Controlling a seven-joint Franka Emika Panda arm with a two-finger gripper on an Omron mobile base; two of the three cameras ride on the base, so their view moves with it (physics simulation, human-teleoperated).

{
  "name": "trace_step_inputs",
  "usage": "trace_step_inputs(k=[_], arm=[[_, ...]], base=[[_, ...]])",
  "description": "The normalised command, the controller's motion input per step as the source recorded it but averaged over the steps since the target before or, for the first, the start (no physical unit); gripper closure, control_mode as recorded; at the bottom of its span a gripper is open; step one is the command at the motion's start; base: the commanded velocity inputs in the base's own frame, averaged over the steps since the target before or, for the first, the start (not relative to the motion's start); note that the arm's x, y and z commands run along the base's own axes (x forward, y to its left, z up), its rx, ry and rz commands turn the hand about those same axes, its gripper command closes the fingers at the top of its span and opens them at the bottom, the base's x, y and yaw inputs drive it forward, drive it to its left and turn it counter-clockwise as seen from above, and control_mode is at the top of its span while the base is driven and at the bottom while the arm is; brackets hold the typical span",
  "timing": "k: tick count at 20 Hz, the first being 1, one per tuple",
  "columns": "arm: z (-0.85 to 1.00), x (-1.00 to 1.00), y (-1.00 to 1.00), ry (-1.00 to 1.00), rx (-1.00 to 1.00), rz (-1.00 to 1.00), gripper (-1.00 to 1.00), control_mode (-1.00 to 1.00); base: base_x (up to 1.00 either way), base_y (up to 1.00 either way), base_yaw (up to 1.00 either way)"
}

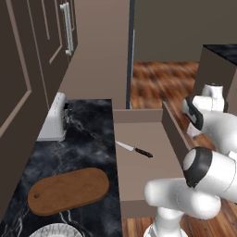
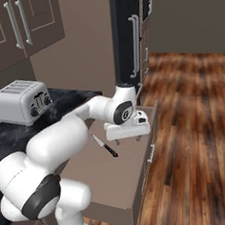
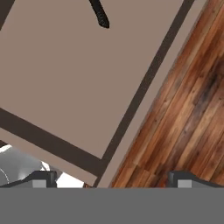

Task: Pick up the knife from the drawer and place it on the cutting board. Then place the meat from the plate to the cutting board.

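Black-handled, silver-bladed knife (image 1: 134, 149) on the tan drawer (image 1: 139, 178), brown wooden cutting board (image 1: 68, 190) on the black marbled counter (image 1: 88, 148)

Knife (image 1: 135, 149) — black handle, pointed silver blade — lies flat and diagonal on the bare tan floor of the pulled-out drawer (image 1: 143, 180). Brown wooden cutting board (image 1: 68, 190) flat on the dark marble counter beside the drawer; white ridged plate (image 1: 54, 230) near the board's end.

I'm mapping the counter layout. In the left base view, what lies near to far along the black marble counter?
Round white-grey ridged plate → oblong brown wooden cutting board → silver toaster.
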Motion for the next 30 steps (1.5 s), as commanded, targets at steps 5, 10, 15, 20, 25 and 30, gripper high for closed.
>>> trace_step_inputs(k=[5,10,15,20,25,30], arm=[[0.51,0.02,0.49,-0.09,-0.01,0.09,-1.00,-1.00],[0.12,0.15,0.62,-0.06,0.00,0.25,-1.00,-1.00],[0.00,0.06,0.57,0.00,0.00,0.30,-1.00,-1.00],[0.00,0.01,0.31,-0.01,0.00,0.17,-1.00,-1.00],[-0.19,0.10,0.04,0.00,-0.01,0.03,-1.00,-1.00],[-0.42,0.20,0.04,0.00,0.00,0.06,-1.00,-1.00]], base=[[0.00,0.00,0.00],[0.00,0.00,0.00],[0.00,0.00,0.00],[0.00,0.00,0.00],[0.00,0.00,0.00],[0.00,0.00,0.00]])
